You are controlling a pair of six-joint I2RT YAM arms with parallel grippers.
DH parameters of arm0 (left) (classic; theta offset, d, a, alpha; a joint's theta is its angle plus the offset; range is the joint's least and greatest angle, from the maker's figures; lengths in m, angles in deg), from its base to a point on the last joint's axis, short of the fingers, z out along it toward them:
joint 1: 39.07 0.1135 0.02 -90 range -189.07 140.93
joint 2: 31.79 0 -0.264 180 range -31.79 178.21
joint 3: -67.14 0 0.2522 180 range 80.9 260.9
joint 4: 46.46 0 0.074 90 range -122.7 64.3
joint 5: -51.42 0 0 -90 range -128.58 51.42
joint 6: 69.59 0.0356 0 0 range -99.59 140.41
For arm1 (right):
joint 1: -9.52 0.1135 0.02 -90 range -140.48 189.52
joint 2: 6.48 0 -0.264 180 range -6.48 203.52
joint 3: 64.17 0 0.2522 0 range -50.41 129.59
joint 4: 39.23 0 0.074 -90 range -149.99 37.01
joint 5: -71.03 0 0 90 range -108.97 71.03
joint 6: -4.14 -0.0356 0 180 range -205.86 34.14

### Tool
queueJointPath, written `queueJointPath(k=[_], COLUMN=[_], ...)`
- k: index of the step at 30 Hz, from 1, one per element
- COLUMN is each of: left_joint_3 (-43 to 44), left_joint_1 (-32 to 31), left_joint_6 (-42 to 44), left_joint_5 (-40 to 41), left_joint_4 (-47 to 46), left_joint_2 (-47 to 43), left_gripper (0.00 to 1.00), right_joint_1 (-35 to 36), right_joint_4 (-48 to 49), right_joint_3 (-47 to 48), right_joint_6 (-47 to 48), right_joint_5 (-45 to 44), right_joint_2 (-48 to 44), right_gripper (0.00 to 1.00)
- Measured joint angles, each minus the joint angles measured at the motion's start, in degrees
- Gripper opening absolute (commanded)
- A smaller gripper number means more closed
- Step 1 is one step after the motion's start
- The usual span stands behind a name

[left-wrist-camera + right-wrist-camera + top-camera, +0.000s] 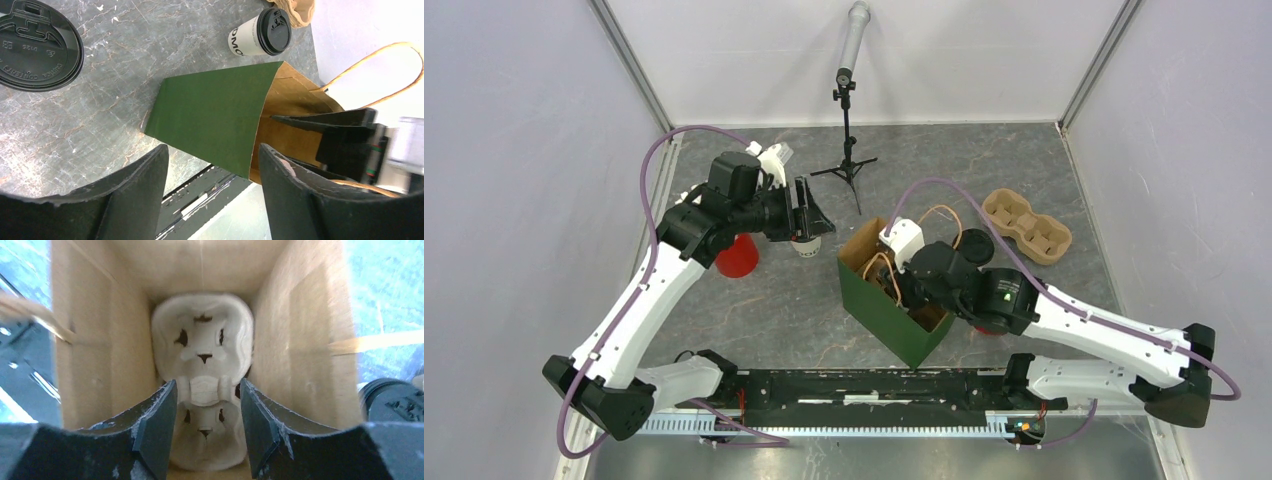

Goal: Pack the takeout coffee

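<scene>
**Carrier bagged, coffee not yet packed**

The right gripper [207, 390], jaws apart, hangs inside the green paper bag [879, 305] over a cup carrier [202, 335] lying on the bag's floor. The left gripper [212, 160] is released and empty. The takeout coffee [40, 45] stands on the desk [804, 300] at the bag's 10 o'clock, with another lidded cup [974, 245] at 2 o'clock. Both are unpacked.

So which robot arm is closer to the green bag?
Right. The right pincer is down inside the green bag; the left pincer hangs off to the bag's left, apart from it.
</scene>
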Motion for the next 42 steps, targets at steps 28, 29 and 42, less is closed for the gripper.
queueJointPath(k=[28, 29, 42], left_joint_3=[1.55, 1.86, 11.30], left_joint_1=[0.79, 0.76, -5.86], left_joint_6=[0.81, 1.20, 17.38], left_joint_5=[-6.12, -6.58, -5.31], left_joint_4=[-2.38, -2.43, 6.91], left_joint_2=[1.33, 2.10, 8.76], left_gripper=[0.91, 0.91, 0.90], right_joint_1=[0.00, 0.00, 0.00], right_joint_4=[2.99, 2.58, -1.33], right_joint_3=[8.87, 9.09, 16.52], right_joint_6=[-2.08, -1.46, 0.46], right_joint_5=[-2.97, -2.67, -5.70], right_joint_2=[-3.19, -2.95, -3.89], right_gripper=[0.54, 0.55, 0.67])
